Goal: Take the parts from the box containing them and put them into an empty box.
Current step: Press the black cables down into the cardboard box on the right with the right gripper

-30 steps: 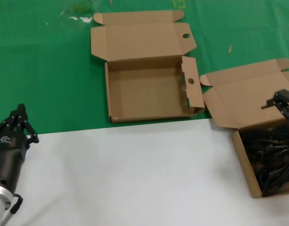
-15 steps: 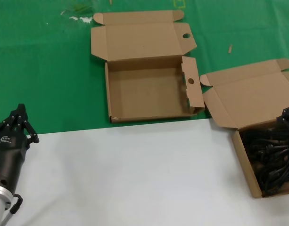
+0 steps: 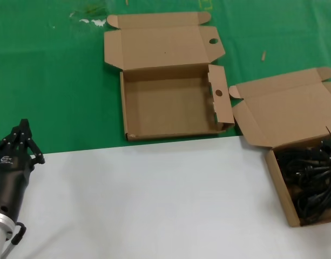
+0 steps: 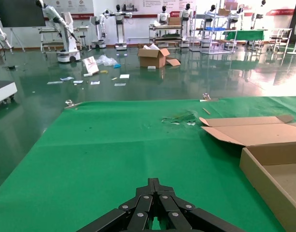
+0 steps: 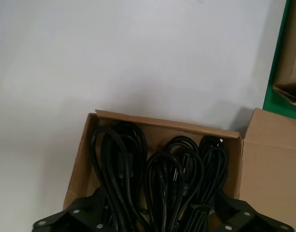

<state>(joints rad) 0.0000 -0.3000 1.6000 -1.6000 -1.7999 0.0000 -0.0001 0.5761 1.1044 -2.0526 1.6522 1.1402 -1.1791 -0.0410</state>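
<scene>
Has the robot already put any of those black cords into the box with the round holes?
No: the empty box shows only bare cardboard inside, and the parts all lie in the box containing them.

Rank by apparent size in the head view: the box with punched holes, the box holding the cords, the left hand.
1. Box with punched holes, fully in view with lid open.
2. Box holding the cords; cut off at the frame edge, so its rank against the first is unsure.
3. Left hand, smallest, though nearest the camera.

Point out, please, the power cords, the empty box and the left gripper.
power cords (image 5: 162, 179), right wrist view, on a middle cord loop.
empty box (image 3: 165, 108), head view, on its bare floor.
left gripper (image 3: 25, 132), head view, between its shut fingertips.
</scene>
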